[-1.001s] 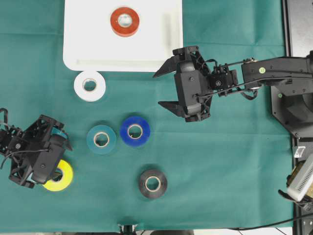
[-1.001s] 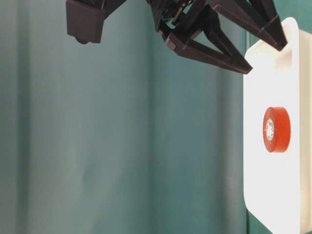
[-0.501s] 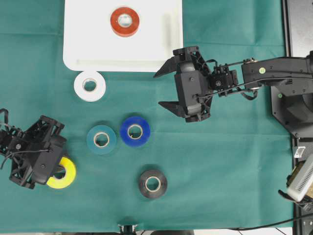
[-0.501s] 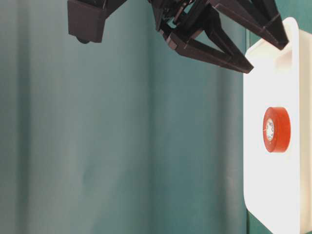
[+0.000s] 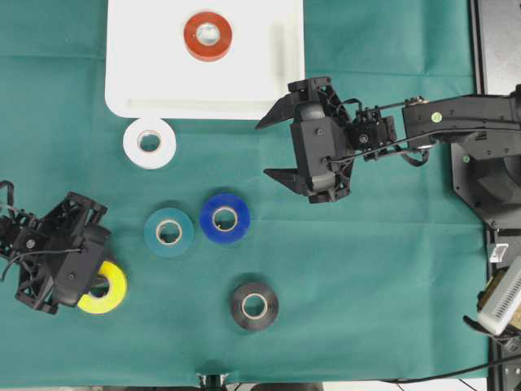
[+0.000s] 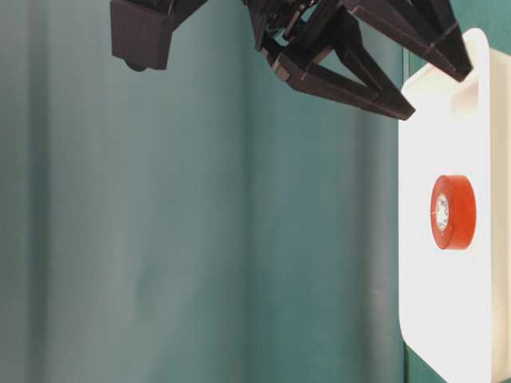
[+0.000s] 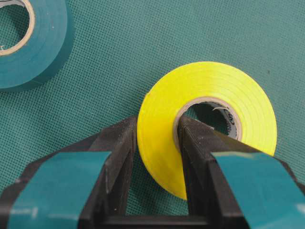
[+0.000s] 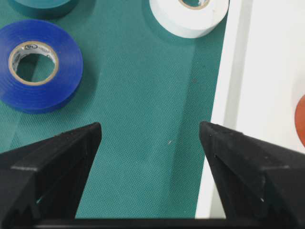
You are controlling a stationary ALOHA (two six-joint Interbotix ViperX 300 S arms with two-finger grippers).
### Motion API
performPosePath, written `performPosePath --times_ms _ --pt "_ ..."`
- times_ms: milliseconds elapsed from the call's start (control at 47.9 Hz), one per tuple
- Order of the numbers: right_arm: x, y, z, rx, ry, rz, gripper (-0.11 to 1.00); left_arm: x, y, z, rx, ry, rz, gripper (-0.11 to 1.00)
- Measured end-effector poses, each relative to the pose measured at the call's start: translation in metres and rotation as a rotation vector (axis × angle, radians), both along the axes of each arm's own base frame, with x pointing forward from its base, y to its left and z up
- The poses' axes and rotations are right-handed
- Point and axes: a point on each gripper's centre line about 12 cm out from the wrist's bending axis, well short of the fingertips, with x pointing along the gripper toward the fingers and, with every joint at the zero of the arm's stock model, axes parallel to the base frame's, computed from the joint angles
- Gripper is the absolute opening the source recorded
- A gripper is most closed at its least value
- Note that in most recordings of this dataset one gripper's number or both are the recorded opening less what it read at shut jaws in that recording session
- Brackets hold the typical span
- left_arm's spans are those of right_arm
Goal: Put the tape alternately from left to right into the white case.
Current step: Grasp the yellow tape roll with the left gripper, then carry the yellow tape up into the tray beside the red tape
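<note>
While one arm grips and the other hangs idle, the scene reads from left to right as follows.

Left gripper (image 5: pixel 85 285): low at the left edge of the green cloth (image 5: pixel 391 269), jaws pinched on the wall of the yellow tape roll (image 5: pixel 104 288), one finger (image 7: pixel 114 157) outside the ring, the other inside the cardboard core.
Yellow tape roll: on the cloth, partly under the gripper in the overhead view; whether it is tilted I cannot tell.
White tape roll (image 5: pixel 149 142): flat on the cloth just below the case's lower rim, apart from it.
Teal tape roll (image 5: pixel 168 232): flat on the cloth, just beside the blue one.
Blue tape roll (image 5: pixel 225 218): right of the teal, near it, not clearly touching.
White case (image 5: pixel 138 81): at the top of the overhead view, on the cloth.
Red-orange tape roll (image 5: pixel 207 36): lying flat inside the case, near its upper rim.
Black tape roll (image 5: pixel 254 305): alone, lower middle of the cloth.
Right gripper (image 5: pixel 273 148): near the case's lower right corner, jaws spread wide, nothing between them but bare cloth and the case's rim.
</note>
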Motion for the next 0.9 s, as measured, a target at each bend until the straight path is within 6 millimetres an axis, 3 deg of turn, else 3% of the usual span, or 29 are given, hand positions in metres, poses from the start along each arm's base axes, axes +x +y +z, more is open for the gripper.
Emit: performPosePath --times_ms 647,897 --pt "0.000 0.000 0.001 0.000 -0.002 0.000 0.84 0.002 -0.001 0.061 -0.082 -0.170 -0.001 0.25" --pt "-0.001 0.000 -0.001 0.002 -0.003 0.002 0.84 0.013 0.025 0.062 -0.072 -0.173 0.086 0.25"
